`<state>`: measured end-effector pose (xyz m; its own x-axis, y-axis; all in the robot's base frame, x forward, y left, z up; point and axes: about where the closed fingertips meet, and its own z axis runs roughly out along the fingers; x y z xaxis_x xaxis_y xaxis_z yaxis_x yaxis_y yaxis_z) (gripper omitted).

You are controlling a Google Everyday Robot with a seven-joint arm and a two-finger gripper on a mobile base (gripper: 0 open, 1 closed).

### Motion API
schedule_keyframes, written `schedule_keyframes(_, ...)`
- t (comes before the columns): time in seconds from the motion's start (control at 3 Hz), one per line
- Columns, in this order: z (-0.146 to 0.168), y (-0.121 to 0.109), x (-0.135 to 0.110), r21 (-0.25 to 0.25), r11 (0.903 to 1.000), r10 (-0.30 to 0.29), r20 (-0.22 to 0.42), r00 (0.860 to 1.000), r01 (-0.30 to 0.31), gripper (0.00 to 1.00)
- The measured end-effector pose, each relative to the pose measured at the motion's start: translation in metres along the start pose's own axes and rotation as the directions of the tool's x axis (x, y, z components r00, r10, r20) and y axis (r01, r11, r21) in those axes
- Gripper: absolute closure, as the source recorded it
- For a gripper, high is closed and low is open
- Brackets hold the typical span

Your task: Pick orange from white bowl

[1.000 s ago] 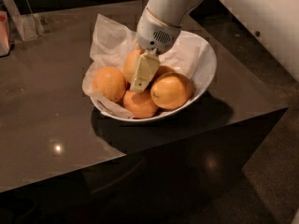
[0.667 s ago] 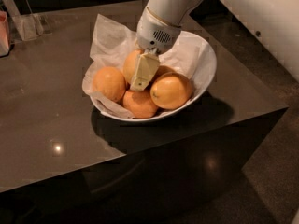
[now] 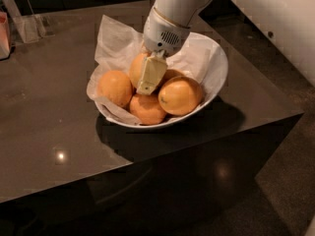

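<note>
Camera view puts our claw (image 3: 150,75) inside the white bowl (image 3: 221,69), seemingly against the orange (image 3: 135,70); we cannot tell its grip.

A dark, glossy brown table (image 3: 54,127) carries the white bowl (image 3: 215,80), which stands directly beneath the jaws of the gripper (image 3: 146,85), close to the table's right edge. Well to the left of the jaws and further back, a clear plastic object (image 3: 30,27) and a pinkish object (image 3: 4,33) stand on the tabletop.
</note>
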<state>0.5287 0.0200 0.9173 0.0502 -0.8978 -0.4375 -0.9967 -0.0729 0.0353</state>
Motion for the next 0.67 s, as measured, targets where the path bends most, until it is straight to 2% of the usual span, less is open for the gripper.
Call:
schedule_keyframes(0.33,-0.021,0.016,0.007,0.065,0.9979,-0.006,0.077,0.997,0.001,1.00)
schedule_keyframes(0.67,-0.032,0.027,0.005,0.100,0.9949,-0.023,0.120,0.993,0.011,1.00)
